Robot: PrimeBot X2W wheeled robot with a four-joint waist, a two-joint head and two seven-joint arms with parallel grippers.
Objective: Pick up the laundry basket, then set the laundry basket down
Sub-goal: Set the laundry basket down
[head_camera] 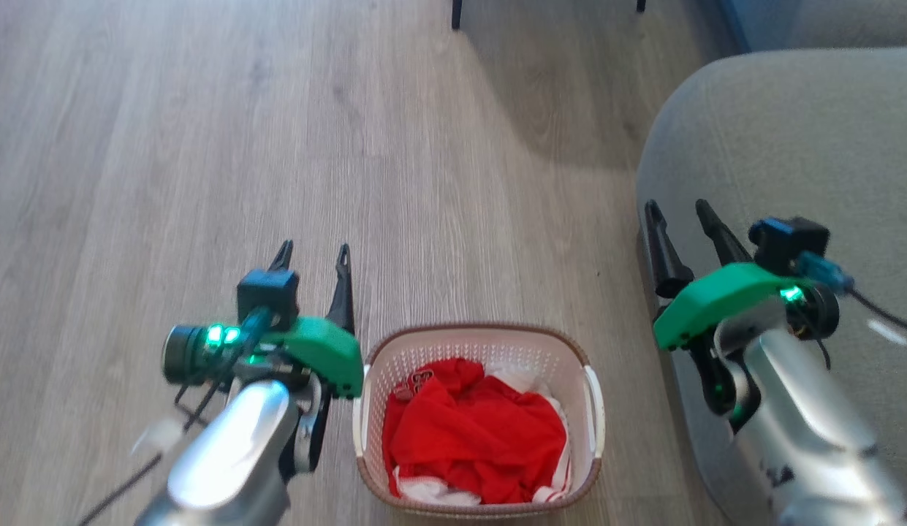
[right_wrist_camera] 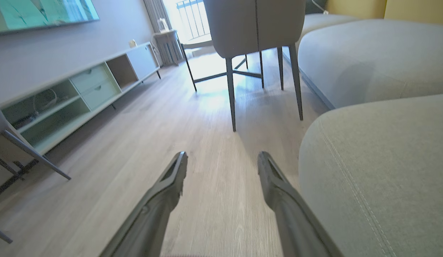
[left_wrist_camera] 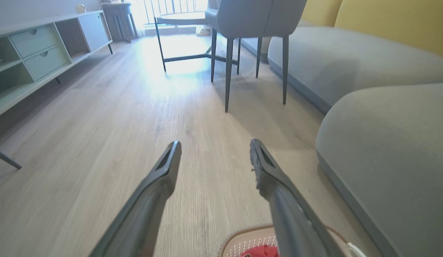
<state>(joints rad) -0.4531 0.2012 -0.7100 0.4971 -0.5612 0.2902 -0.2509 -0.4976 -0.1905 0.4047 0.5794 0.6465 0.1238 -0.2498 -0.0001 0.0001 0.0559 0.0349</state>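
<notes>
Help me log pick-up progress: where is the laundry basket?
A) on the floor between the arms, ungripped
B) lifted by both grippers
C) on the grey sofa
A: the laundry basket sits on the wood floor, while the left gripper and right gripper are open, fingers pointing away from it.

The laundry basket [head_camera: 482, 347] sits on the floor [head_camera: 424, 183] between left tool [head_camera: 314, 250] and right tool [head_camera: 677, 207], both spread.

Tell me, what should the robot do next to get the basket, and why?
Probably lower both arms toward the laundry basket's white side handles. The left tool and right tool are open and empty, one on each side of the basket, which sits on the floor with neither handle gripped.
</notes>
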